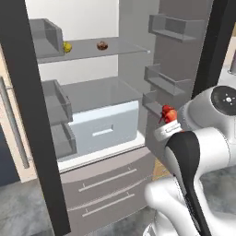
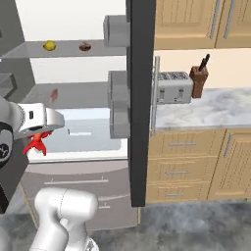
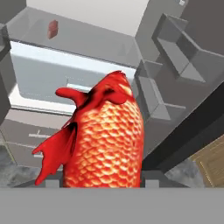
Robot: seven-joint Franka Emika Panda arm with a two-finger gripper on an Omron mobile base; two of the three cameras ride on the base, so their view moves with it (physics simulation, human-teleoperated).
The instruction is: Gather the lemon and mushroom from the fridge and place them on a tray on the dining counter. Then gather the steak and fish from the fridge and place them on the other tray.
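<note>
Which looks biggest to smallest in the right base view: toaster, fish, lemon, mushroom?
1. Toaster, clearly largest.
2. Fish, held at the end effector, nearer the camera, so its look may flatter it.
3. Lemon and mushroom on the upper fridge shelf look about alike; I won't rank them.

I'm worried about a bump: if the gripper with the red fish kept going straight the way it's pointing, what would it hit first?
Probably the fridge interior. The gripper, shut on the fish, points at the pale drawer and the door bins beside it. Which comes first is unclear; depth is hard to judge.
</note>
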